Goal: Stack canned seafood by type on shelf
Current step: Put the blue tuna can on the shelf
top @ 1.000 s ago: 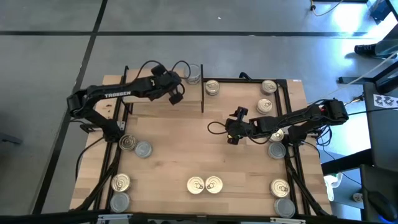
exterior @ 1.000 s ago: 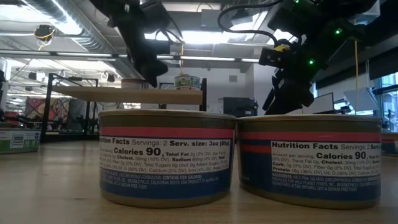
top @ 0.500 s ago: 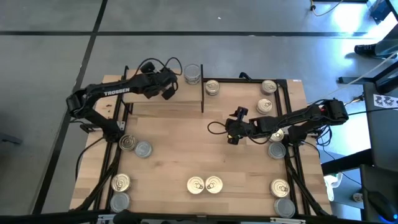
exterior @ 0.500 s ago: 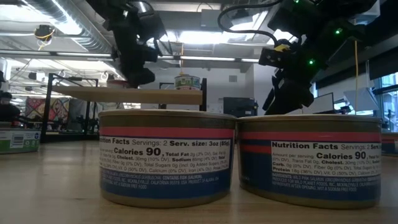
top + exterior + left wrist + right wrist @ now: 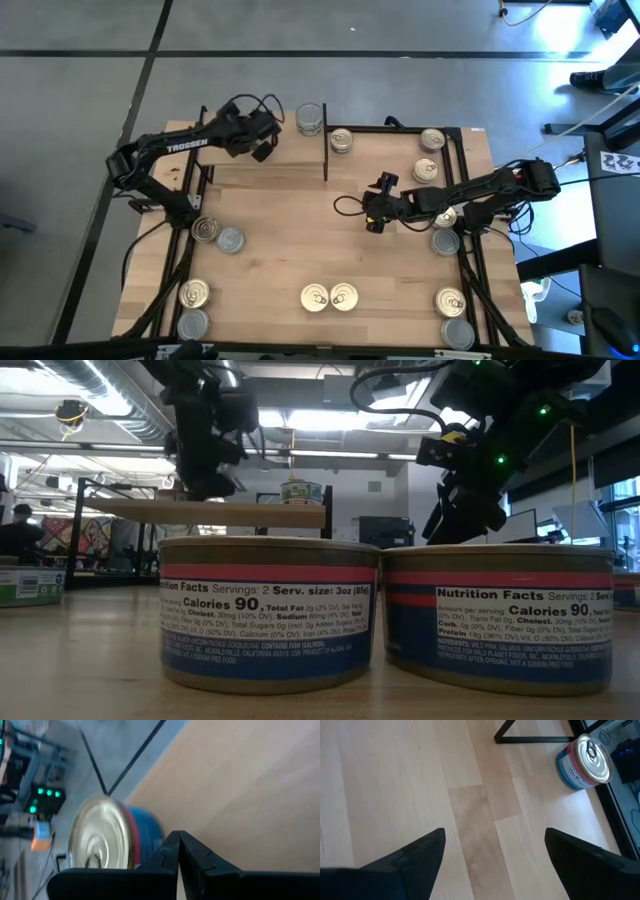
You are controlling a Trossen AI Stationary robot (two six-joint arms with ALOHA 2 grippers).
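The left arm's dark two-finger gripper [image 5: 262, 140] reaches over the far left corner of the low raised light-wood plank shelf [image 5: 262, 172], its fingers [image 5: 172, 851] pressed together on nothing, just beside a short round tin with a blue label [image 5: 310, 119] that stands at the shelf's far edge. The right arm stretches low across the middle of the larger light-wood tabletop [image 5: 290, 245], its gripper [image 5: 373, 222] spread wide and empty above bare wood. Another small round pull-tab tin [image 5: 583, 761] stands on the tabletop near the shelf's black post.
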